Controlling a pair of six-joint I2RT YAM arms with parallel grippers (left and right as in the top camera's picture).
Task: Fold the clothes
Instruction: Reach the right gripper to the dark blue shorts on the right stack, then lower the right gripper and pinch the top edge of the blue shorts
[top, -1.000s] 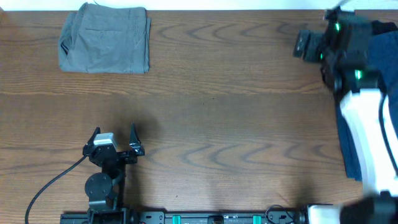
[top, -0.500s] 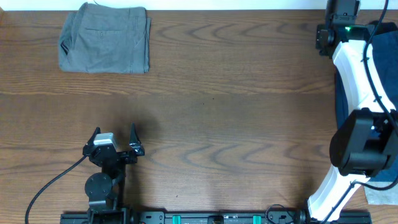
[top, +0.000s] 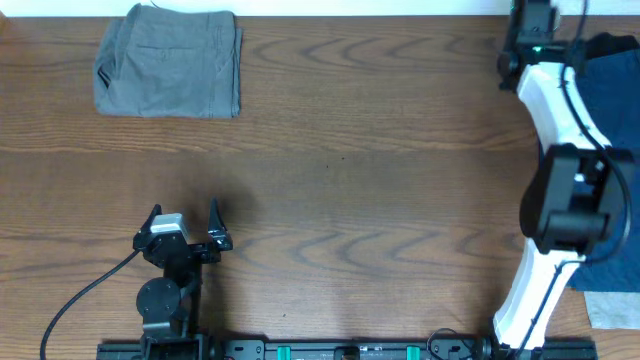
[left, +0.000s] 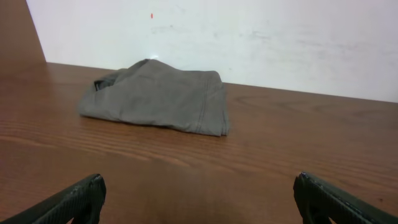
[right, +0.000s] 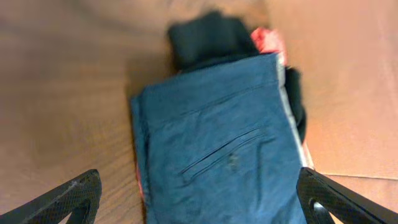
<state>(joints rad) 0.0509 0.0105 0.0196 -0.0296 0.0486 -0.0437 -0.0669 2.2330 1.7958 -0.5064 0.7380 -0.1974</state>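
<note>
The dark navy-blue shorts (right: 217, 149) lie flat on top of a stack in the right wrist view, with a stitched pocket seam showing. In the overhead view they show as navy fabric (top: 612, 100) at the table's right edge, partly hidden by my right arm. My right gripper (right: 199, 202) is open and empty, its fingertips spread either side of the near end of the shorts. In the overhead view it is at the far right corner (top: 528, 25). My left gripper (top: 183, 222) is open and empty above the bare wood at the front left, and also shows in the left wrist view (left: 199, 202).
Grey-olive folded shorts (top: 170, 62) lie at the far left, also in the left wrist view (left: 158, 96). Under and behind the navy shorts are a dark garment (right: 208, 34) and a red-pink edge (right: 267, 40). A light grey cloth (top: 612, 310) lies at the front right.
My right arm has swung and stretched towards the far right corner, and its gripper now sits at the back edge by the navy fabric. The left arm has not moved.
</note>
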